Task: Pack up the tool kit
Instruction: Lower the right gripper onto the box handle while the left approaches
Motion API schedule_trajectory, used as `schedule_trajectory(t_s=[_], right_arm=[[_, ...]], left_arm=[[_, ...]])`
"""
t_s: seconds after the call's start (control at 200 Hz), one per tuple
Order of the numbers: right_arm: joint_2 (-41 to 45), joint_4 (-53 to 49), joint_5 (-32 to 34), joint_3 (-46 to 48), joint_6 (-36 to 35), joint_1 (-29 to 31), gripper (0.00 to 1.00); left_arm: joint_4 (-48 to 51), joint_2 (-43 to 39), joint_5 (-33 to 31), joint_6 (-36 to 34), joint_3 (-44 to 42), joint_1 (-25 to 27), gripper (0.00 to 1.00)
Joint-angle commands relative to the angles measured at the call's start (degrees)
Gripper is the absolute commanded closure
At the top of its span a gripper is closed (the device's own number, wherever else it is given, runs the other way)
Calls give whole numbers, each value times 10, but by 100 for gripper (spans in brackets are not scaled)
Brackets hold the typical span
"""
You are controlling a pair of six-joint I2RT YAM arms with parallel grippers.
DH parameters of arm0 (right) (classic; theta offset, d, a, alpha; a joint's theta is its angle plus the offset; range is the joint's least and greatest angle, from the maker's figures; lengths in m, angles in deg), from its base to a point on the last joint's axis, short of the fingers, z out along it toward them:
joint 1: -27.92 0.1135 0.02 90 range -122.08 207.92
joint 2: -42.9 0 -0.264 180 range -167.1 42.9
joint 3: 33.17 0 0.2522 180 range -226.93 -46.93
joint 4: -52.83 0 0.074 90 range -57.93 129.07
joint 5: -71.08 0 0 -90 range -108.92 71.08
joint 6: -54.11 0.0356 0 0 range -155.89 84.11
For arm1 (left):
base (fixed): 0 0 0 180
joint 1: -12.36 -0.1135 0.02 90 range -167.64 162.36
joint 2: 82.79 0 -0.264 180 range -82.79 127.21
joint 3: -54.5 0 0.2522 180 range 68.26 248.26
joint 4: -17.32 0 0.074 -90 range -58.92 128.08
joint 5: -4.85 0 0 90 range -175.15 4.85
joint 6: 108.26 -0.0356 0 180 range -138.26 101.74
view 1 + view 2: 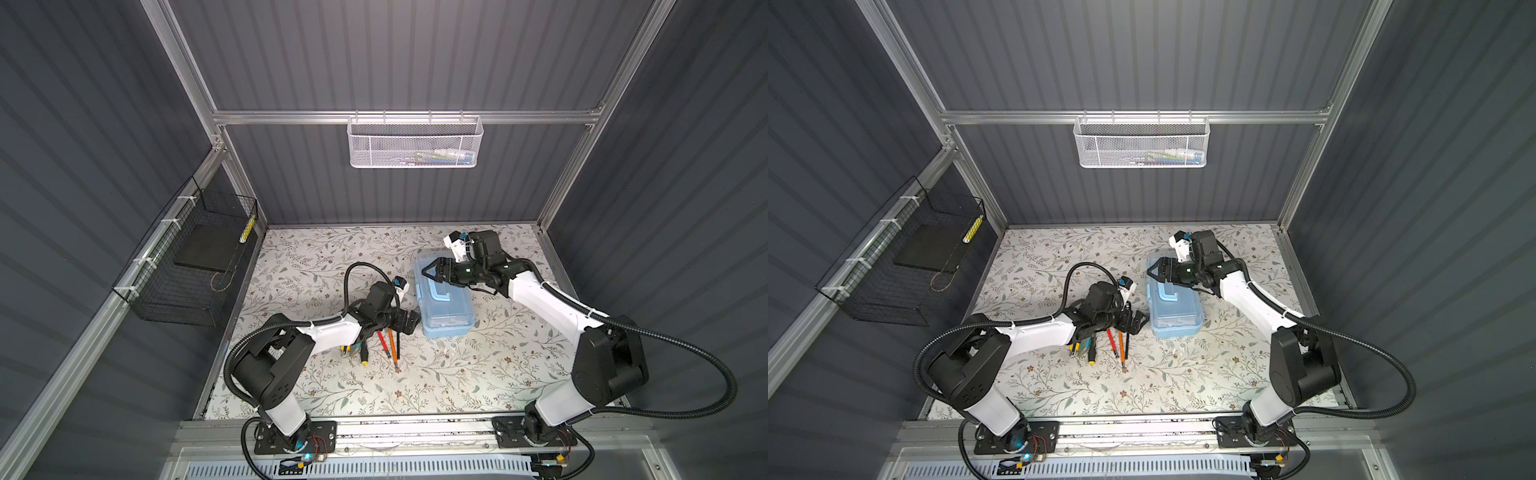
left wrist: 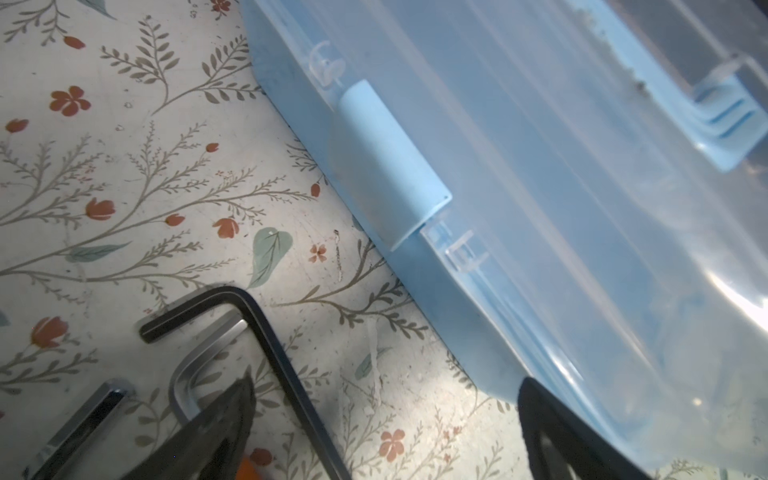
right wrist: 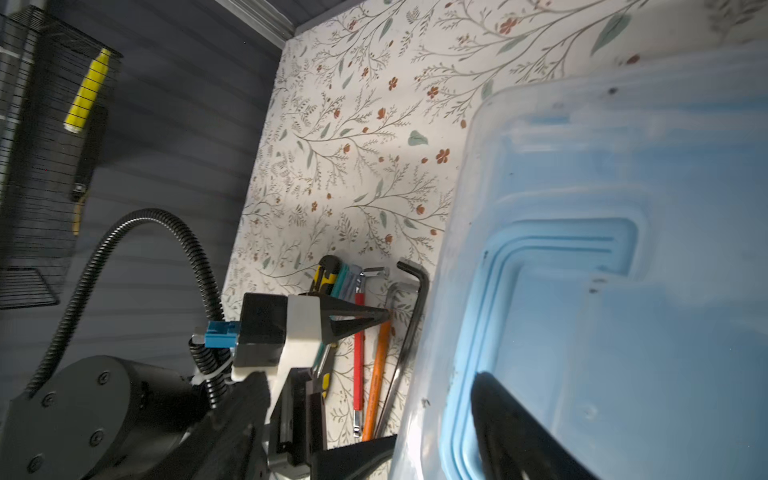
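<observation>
1. Left gripper [image 1: 410,322] is spread wide, low beside the latch [image 2: 390,162] side of the kit [image 1: 446,309]; one finger [image 2: 224,419] is over the hex keys [image 2: 266,332], the other at the kit's wall
2. Right gripper [image 1: 430,271] is open over the kit's far end, one finger above the lid by the handle [image 3: 561,241]
3. Red and orange tools [image 1: 388,345] lie on the table [image 1: 332,257] just beside the kit, partly under the left arm
4. Kit: light blue, clear lid shut, mid-table

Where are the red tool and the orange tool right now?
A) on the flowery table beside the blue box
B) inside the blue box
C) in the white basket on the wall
A: the red tool and the orange tool lie on the flowery table, beside the tool kit.
</observation>
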Motion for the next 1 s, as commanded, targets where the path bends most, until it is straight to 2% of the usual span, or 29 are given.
schedule_trajectory(t_s=[0.0,0.1,0.12,0.225,0.44,0.651,0.726,0.991], right_arm=[[-5,-112,83,-16,-58,12,21],[-22,-122,95,-28,-58,24,20],[-27,-125,118,-31,-59,26,20],[-45,-137,140,-45,-67,34,20],[-77,-152,143,-68,-76,49,20],[-96,-195,186,-81,-78,56,19],[-105,-191,164,-81,-76,61,19],[-91,-88,-46,-36,-19,36,18]], left_arm=[[-9,11,-13,4,21,2,0],[-10,11,-19,5,24,1,0],[-10,11,-19,5,24,1,0],[-10,10,-17,5,23,2,0],[-1,17,-12,-1,30,4,0],[4,22,-8,-4,43,9,0],[5,30,-3,-4,51,12,0],[-4,49,10,2,64,18,0]])
